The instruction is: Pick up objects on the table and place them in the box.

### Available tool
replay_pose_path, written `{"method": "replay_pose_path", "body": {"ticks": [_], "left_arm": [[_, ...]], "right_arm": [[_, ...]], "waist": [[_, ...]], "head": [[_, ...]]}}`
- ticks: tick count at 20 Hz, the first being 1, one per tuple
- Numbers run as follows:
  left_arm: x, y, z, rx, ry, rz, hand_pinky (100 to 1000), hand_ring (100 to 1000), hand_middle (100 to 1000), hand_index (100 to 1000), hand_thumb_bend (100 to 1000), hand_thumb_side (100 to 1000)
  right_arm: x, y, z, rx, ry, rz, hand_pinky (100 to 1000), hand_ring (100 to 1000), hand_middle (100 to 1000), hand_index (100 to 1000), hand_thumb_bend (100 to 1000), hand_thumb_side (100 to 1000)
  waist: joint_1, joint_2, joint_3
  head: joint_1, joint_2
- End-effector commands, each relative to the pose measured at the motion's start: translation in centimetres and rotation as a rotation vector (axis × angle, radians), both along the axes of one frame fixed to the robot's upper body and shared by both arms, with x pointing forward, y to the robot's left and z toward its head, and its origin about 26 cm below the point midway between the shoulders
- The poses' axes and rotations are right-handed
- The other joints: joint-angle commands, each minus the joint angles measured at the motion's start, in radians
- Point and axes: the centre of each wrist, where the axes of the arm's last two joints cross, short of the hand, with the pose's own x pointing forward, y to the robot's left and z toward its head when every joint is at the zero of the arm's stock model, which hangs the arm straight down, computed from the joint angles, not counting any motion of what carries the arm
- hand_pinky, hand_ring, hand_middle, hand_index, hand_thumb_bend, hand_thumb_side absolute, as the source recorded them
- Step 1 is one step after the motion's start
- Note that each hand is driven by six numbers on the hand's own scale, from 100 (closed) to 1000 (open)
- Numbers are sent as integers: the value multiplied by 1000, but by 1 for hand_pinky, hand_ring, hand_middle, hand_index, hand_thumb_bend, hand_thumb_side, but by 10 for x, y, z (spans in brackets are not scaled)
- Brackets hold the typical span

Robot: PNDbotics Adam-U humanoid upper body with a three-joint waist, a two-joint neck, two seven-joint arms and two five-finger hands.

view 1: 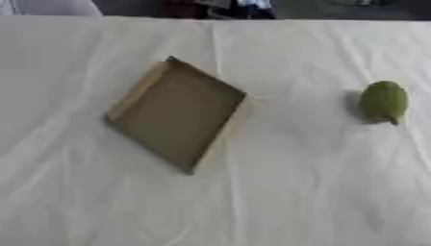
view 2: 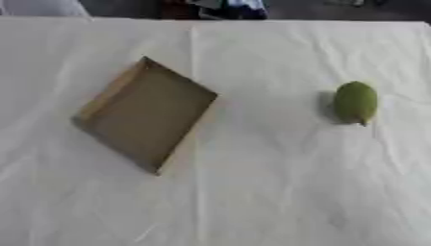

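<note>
A shallow brown cardboard box (view 1: 139, 91) lies open on the white cloth, left of the middle, turned like a diamond. Nothing shows inside it. To its right, well apart, a green oval fruit (view 1: 385, 102) with a small stem end at the bottom rests on the cloth. Neither of my hands appears in either eye view.
A creased white cloth (view 1: 278, 192) covers the whole table. The table's far edge runs along the top of the views, with dark shapes and a pale object beyond it.
</note>
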Motion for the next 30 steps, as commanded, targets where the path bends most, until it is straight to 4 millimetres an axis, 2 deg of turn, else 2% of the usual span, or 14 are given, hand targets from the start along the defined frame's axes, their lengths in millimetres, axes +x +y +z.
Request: {"method": "replay_pose_path", "body": {"ticks": [1,12,22,28,30], "left_arm": [[-3,-1,13,32,-23,4,844,857,719,853,100,549],[-3,-1,13,31,-17,1,845,857,719,852,100,558],[-3,-2,15,32,-8,1,847,858,719,852,100,568],[-4,-3,16,36,1,4,848,858,718,851,100,578],[-4,-2,15,36,6,5,848,858,717,851,100,578]], "right_arm": [[-4,0,14,-23,-28,-1,811,783,700,802,100,153],[0,-9,15,-54,-6,-32,810,788,705,805,100,131],[3,-47,13,-138,64,-209,835,849,751,820,100,100],[5,-62,18,-298,121,-307,847,888,793,847,100,100],[5,-64,21,-388,146,-326,851,906,814,861,100,130]], "waist": [[1,-20,0],[-1,-21,-1],[-12,-25,-4],[-20,-30,-9],[-20,-30,-9]], "head": [[1,6],[-5,16],[-8,18],[-2,22],[4,24]]}}
